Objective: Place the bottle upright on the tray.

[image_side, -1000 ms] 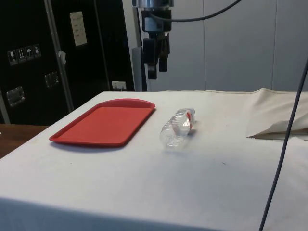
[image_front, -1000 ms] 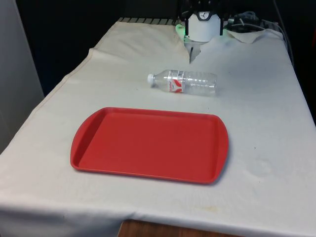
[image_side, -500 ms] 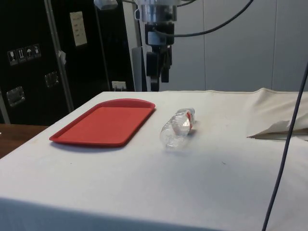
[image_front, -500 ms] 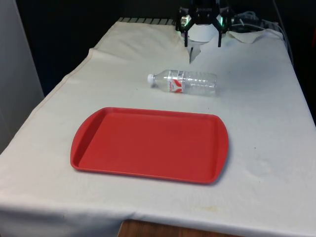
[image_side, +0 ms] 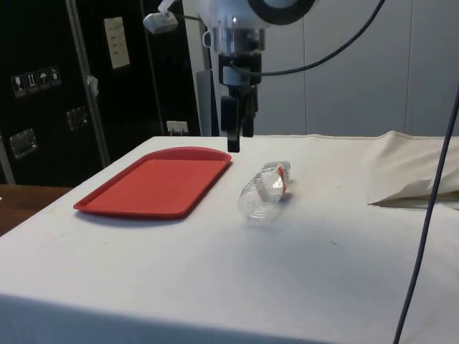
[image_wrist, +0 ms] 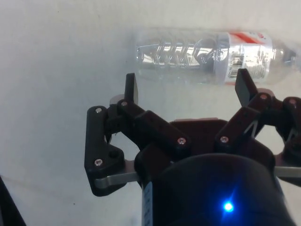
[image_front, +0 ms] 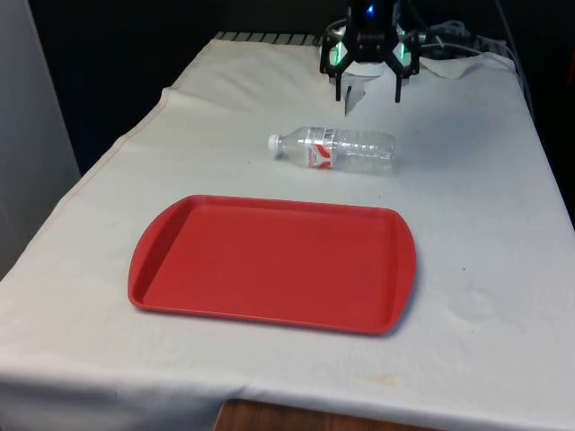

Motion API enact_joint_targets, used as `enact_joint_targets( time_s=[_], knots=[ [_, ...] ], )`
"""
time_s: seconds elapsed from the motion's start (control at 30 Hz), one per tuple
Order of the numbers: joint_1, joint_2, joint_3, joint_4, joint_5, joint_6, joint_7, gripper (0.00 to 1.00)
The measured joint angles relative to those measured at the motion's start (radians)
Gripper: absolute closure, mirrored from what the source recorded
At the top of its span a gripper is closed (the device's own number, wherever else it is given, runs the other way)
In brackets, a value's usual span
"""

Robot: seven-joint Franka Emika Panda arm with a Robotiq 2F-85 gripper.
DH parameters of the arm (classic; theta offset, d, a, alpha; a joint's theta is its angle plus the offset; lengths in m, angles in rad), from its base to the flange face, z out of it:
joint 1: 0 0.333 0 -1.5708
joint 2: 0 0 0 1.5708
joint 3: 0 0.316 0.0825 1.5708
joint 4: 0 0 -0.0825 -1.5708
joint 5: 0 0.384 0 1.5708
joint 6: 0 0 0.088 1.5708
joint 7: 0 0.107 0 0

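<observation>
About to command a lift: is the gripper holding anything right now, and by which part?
Nothing is held. The gripper is open and empty, above the cloth beside the bottle, which lies on its side, untouched.

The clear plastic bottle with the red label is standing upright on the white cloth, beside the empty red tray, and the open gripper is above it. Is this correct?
Not quite: the clear plastic bottle with the red label is lying on its side, not standing, as the front view shows. The rest holds: it rests on the white cloth, beside the empty red tray, with the open gripper above it.
</observation>
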Motion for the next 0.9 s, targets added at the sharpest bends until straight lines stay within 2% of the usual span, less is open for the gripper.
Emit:
enact_joint_targets(
  time_s=[0.33, 0.9],
  knots=[
    [0.0, 0.029, 0.003, -0.019, 0.0, 0.036, 0.0, 0.0],
    [-0.002, 0.016, -0.005, -0.081, 0.0, 0.055, -0.008, 0.0]
  ],
)
